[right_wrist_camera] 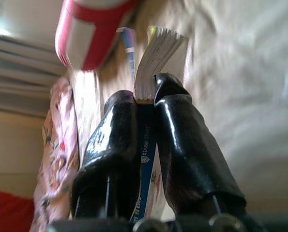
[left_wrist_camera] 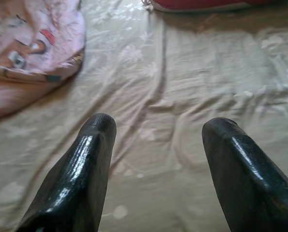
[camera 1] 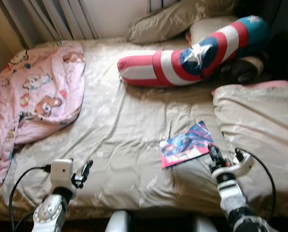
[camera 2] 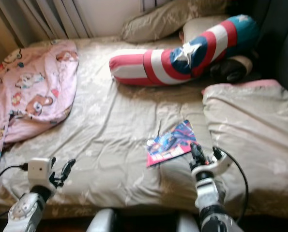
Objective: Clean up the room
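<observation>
At lower right of the head view, the right gripper (right_wrist_camera: 144, 96) was clamped on the near edge of a book (camera 1: 186, 144) lying on the bed (camera 1: 119, 125). At lower left, the left gripper (left_wrist_camera: 158, 130) hovered spread apart over the sheet, near a pink blanket (camera 1: 37, 92).

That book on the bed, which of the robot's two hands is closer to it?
The right. The right gripper is clamped on the book at its near corner. The left gripper hovers open above bare bed sheet, well off to the book's left.

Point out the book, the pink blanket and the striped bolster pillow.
book (camera 1: 185, 145), left eye view, middle of its cover.
pink blanket (camera 1: 42, 92), left eye view, its printed middle.
striped bolster pillow (camera 2: 163, 63), right eye view, a white stripe.
</observation>
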Available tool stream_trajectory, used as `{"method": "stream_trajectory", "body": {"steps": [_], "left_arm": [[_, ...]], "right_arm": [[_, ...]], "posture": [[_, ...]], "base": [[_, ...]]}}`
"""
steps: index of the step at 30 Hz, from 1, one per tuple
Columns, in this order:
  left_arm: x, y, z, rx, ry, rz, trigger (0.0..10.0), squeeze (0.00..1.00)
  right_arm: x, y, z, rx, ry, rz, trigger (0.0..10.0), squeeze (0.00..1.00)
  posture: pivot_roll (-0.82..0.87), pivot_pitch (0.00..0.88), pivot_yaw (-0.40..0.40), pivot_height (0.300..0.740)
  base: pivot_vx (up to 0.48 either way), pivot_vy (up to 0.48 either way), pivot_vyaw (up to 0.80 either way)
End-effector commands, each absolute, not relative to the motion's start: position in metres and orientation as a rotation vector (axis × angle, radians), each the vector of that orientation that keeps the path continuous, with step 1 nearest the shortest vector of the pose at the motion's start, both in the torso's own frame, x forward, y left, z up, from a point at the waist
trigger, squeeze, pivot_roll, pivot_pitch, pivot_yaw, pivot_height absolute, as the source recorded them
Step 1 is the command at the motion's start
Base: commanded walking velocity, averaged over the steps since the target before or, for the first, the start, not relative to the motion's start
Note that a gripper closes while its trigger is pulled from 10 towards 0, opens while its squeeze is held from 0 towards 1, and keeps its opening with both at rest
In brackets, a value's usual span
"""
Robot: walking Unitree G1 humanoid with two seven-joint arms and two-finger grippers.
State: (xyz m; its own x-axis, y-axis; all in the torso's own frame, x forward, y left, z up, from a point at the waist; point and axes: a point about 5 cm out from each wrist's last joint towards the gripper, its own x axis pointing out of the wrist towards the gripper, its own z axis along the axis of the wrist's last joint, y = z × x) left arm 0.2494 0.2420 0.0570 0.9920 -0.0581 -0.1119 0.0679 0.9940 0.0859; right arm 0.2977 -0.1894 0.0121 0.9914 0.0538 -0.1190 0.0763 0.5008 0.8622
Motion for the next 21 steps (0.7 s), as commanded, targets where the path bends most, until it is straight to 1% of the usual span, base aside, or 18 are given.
{"method": "stream_trajectory", "body": {"steps": [1, 6, 9, 10, 12, 15, 18, 21], "left_arm": [[0.243, 0.249, 0.058, 0.119, 0.132, -0.071, 10.0, 0.00], [0.233, 0.250, 0.059, 0.135, 0.151, -0.079, 10.0, 0.00], [0.225, 0.249, 0.062, 0.145, 0.165, -0.094, 10.0, 0.00], [0.223, 0.250, 0.062, 0.150, 0.167, -0.092, 10.0, 0.00], [0.219, 0.252, 0.060, 0.161, 0.185, -0.096, 10.0, 0.00], [0.214, 0.252, 0.059, 0.166, 0.196, -0.103, 10.0, 0.00], [0.210, 0.254, 0.057, 0.166, 0.209, -0.100, 10.0, 0.00], [0.205, 0.252, 0.058, 0.166, 0.220, -0.106, 10.0, 0.00]], "right_arm": [[0.296, -0.188, 0.010, 1.069, 0.132, -0.028, 10.0, 0.00], [0.298, -0.191, 0.012, 1.133, 0.095, -0.072, 10.0, 0.00], [0.306, -0.200, 0.024, 1.198, -0.015, -0.090, 10.0, 0.00], [0.312, -0.209, 0.035, 1.245, -0.109, -0.104, 10.0, 0.00], [0.317, -0.219, 0.045, 1.281, -0.192, -0.115, 10.0, 0.00], [0.317, -0.226, 0.047, 1.273, -0.202, -0.146, 10.0, 0.00], [0.314, -0.229, 0.041, 1.230, -0.151, -0.184, 10.0, 0.00], [0.307, -0.228, 0.030, 1.189, -0.059, -0.213, 10.0, 0.00]], "posture": [[0.22, 0.193, 0.122, 0.646], [0.26, 0.231, 0.145, 0.646], [0.27, 0.247, 0.147, 0.646], [0.28, 0.262, 0.150, 0.646], [0.28, 0.264, 0.152, 0.646], [0.28, 0.272, 0.152, 0.646], [0.28, 0.275, 0.153, 0.646], [0.28, 0.284, 0.148, 0.646]], "base": [[0.000, 0.000, 0.00], [0.000, 0.000, 0.00], [0.000, 0.000, 0.00], [0.000, 0.000, 0.00], [0.000, 0.000, 0.00], [0.000, 0.000, 0.00], [0.000, 0.000, 0.00], [0.000, 0.000, 0.00]]}}
